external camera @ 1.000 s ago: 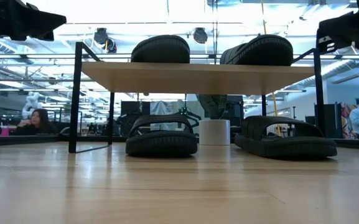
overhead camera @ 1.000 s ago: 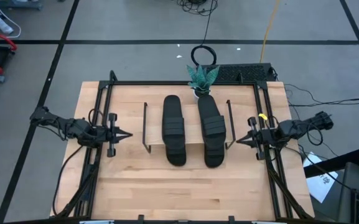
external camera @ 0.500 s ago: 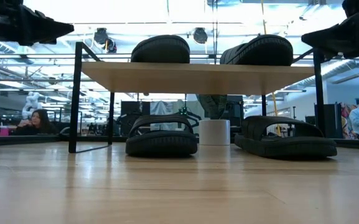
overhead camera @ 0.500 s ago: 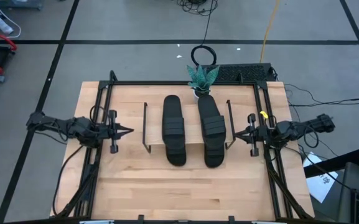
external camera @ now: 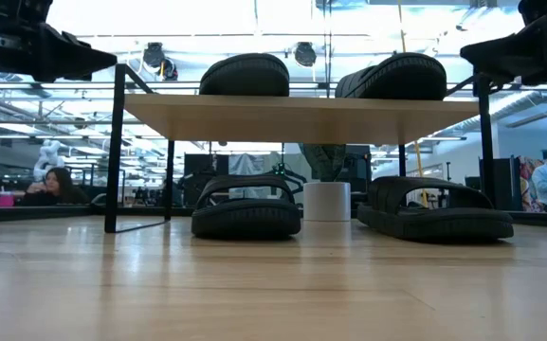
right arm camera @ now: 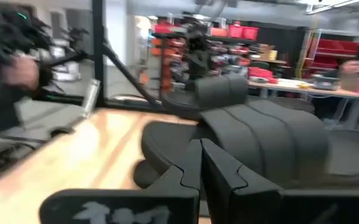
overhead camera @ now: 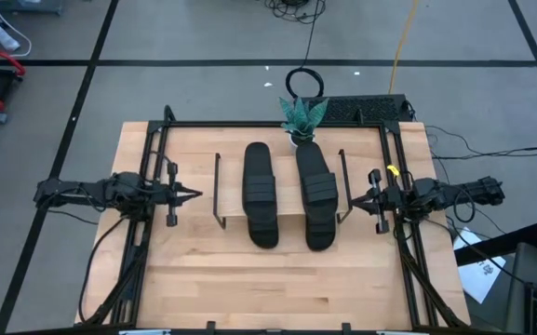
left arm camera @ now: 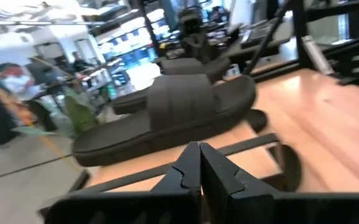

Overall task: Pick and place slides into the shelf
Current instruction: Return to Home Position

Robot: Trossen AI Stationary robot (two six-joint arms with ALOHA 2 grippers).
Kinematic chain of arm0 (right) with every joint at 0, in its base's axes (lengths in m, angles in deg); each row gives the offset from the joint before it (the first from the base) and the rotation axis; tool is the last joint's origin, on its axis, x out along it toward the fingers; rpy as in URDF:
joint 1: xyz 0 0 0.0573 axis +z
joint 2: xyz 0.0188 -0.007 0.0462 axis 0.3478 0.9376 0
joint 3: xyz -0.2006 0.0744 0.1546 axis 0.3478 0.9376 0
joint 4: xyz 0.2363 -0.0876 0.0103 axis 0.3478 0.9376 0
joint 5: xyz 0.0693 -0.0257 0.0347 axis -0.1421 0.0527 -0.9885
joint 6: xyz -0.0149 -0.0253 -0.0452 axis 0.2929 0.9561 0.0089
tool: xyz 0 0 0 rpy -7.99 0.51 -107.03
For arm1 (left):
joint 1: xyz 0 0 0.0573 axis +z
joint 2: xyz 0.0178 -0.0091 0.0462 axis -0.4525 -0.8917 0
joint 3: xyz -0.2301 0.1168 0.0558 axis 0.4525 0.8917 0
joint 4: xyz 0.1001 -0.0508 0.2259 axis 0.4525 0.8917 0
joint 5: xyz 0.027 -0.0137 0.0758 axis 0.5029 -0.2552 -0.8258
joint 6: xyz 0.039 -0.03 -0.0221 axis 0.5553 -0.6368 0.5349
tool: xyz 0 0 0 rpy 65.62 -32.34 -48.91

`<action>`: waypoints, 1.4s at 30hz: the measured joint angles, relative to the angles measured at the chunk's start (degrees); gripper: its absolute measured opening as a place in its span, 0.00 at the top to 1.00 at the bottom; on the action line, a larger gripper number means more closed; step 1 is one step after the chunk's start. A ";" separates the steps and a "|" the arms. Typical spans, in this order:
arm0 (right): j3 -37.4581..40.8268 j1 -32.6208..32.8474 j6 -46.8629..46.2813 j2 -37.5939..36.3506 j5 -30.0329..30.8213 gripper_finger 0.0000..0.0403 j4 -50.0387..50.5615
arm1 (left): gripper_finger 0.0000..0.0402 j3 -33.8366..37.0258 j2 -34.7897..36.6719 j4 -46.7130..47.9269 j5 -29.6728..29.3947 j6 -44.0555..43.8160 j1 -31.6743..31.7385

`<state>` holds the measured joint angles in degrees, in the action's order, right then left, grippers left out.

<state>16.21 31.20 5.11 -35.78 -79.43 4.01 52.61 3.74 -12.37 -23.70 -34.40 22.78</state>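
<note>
In the high view, the shelf [overhead camera: 232, 191] stands at the middle of the worktop [overhead camera: 268, 279], with two black slides [overhead camera: 260, 194] side by side on its board, lengthwise from 12 to 6 o'clock and overhanging its 6 o'clock edge. The left claw [overhead camera: 190, 195] hovers at the shelf's 9 o'clock, well apart from its side frame, fingers clenched to a point aimed at the shelf. The right claw [overhead camera: 354, 202] hangs at 3 o'clock, just beside the other side frame, also clenched and empty. A potted plant [overhead camera: 302, 116] sits at the shelf's 12 o'clock.

In the low view, the board [external camera: 301, 117] carries two slides, and two more slides [external camera: 246, 208] rest on the worktop under it, one below each upper one. A white pot [external camera: 327, 201] stands between the lower pair, farther back. The left claw [external camera: 98, 62] shows at 10 o'clock and the right claw [external camera: 472, 59] at 2 o'clock, both above board level. A person [external camera: 55, 185] sits in the room beyond.

In the left wrist view, the claw's fingers [left arm camera: 188, 163] are pressed together, gripping nothing, and point toward a slide on the board.

In the right wrist view, the fingers [right arm camera: 190, 163] meet likewise, empty, with a ribbed strap close ahead.
</note>
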 joint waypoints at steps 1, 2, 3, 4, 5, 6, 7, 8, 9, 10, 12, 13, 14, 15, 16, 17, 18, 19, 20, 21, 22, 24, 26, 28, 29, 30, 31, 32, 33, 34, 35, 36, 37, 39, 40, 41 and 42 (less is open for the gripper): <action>-0.01 0.01 -0.58 0.00 -0.11 1.00 -0.36 | 1.00 0.01 0.00 0.23 1.19 -0.26 0.18; -0.04 0.02 -1.14 -0.01 -0.49 1.00 -0.45 | 1.00 0.21 0.00 0.07 2.10 -0.61 0.36; -0.07 0.09 -1.70 -0.02 -1.34 1.00 -0.34 | 1.00 0.66 0.02 -0.23 2.62 -0.74 0.36; -0.07 0.09 -2.10 0.00 -2.48 1.00 0.07 | 1.00 1.32 0.02 -0.28 2.72 -0.76 0.36; -0.07 0.09 -2.25 0.00 -4.27 1.00 0.46 | 1.00 2.19 0.02 -0.27 2.69 -0.76 0.36; -0.07 0.09 -2.29 0.00 -5.70 1.00 0.67 | 1.00 3.11 0.00 -0.54 2.62 -0.86 0.36; -0.06 0.10 -2.66 0.00 -6.97 1.00 0.66 | 1.00 4.14 -0.02 -1.63 2.57 -1.29 0.36; -0.06 0.11 -2.98 0.00 -7.73 1.00 0.58 | 1.00 5.26 -0.02 -3.33 2.54 -1.70 0.36; -0.07 0.11 -3.31 0.00 -8.36 1.00 0.51 | 1.00 6.33 -0.02 -5.28 2.62 -1.81 0.36; -0.07 0.11 -3.56 0.00 -8.62 1.00 0.48 | 1.00 7.27 -0.01 -6.80 2.72 -1.83 0.36; -0.07 0.11 -3.73 0.00 -8.86 1.00 0.48 | 1.00 8.61 -0.01 -8.01 3.17 -1.87 0.36; -0.07 0.11 -3.73 0.00 -8.89 1.00 0.51 | 1.00 8.86 -0.03 -7.89 3.37 -2.23 0.36; -0.07 0.11 -3.73 0.00 -8.94 1.00 0.58 | 1.00 8.85 -0.03 -7.91 3.59 -2.62 0.36; -0.07 0.11 -3.73 0.00 -8.96 1.00 0.72 | 1.00 8.85 0.01 -7.90 3.72 -3.03 0.36; -0.05 0.11 -3.71 0.00 -8.96 1.00 0.81 | 1.00 8.85 0.01 -7.88 3.80 -3.17 0.36; -0.05 0.11 -3.69 0.00 -8.98 1.00 0.87 | 1.00 8.85 0.00 -7.73 3.91 -3.22 0.36; -0.07 0.11 -3.69 0.00 -8.98 1.00 0.85 | 1.00 8.85 0.00 -7.70 4.12 -3.15 0.36; -0.07 0.11 -3.65 0.00 -8.98 1.00 0.87 | 1.00 8.85 0.00 -7.72 4.21 -3.08 0.36; -0.06 0.11 -3.54 0.00 -8.96 1.00 0.87 | 1.00 8.85 0.00 -7.72 4.23 -3.08 0.36; -0.05 0.11 -3.50 0.00 -8.96 1.00 0.87 | 1.00 8.85 0.00 -7.70 4.23 -3.13 0.36; -0.07 0.11 -3.48 0.00 -8.96 1.00 0.87 | 1.00 8.85 0.00 -7.69 4.33 -3.56 0.36; -0.05 0.11 -3.41 0.00 -8.94 1.00 0.92 | 1.00 8.85 0.00 -7.32 5.76 -4.50 0.36; -0.07 0.11 -3.34 0.00 -8.91 1.00 1.18 | 1.00 8.85 0.00 -6.77 6.54 -5.62 0.34; -0.06 0.11 -3.34 0.00 -8.90 1.00 1.67 | 0.99 8.85 -0.04 -6.34 5.43 -6.29 0.34; -0.07 0.11 -3.34 0.00 -8.89 1.00 1.92 | 0.99 8.85 -0.04 -6.18 4.06 -6.58 0.34; -0.05 0.11 -3.34 0.00 -8.89 1.00 2.07 | 0.99 8.85 -0.04 -6.20 2.56 -6.79 0.36; -0.04 0.11 -3.36 0.00 -8.87 1.00 2.07 | 0.99 8.85 -0.04 -6.26 1.22 -7.19 0.36; -0.06 0.11 -3.50 0.00 -8.87 1.00 1.99 | 1.00 8.85 -0.04 -6.27 0.13 -7.40 0.36; -0.06 0.11 -3.51 0.00 -8.87 1.00 1.94 | 1.00 8.85 -0.04 -6.26 -0.79 -7.49 0.36; -0.07 0.11 -3.51 0.00 -8.87 1.00 1.96 | 1.00 8.85 -0.04 -6.26 -1.22 -7.41 0.36; -0.07 0.11 -3.51 0.00 -8.85 1.00 1.96 | 1.00 8.85 -0.04 -6.26 -1.54 -7.40 0.36; -0.06 0.11 -3.51 0.00 -8.85 1.00 1.95 | 0.99 8.84 -0.04 -6.26 -1.70 -7.41 0.36; -0.06 0.11 -3.51 0.00 -8.85 1.00 1.94 | 0.99 8.83 -0.04 -6.27 -1.70 -7.85 0.36; -0.04 0.11 -3.54 0.00 -8.85 1.00 1.96 | 0.98 8.83 -0.04 -6.28 -1.71 -9.62 0.36; -0.04 0.11 -3.54 0.00 -8.84 1.00 1.94 | 0.97 8.83 -0.04 -6.28 -1.71 -10.33 0.36; -0.04 0.11 -3.54 0.00 -8.83 1.00 1.94 | 0.97 8.83 -0.04 -6.28 -1.71 -10.64 0.36; -0.07 0.11 -3.56 0.00 -8.83 1.00 1.94 | 0.96 8.83 -0.04 -6.28 -1.71 -10.64 0.36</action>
<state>16.14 31.31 1.55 -35.78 -88.25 5.95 61.44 3.69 -18.64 -25.41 -45.04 23.14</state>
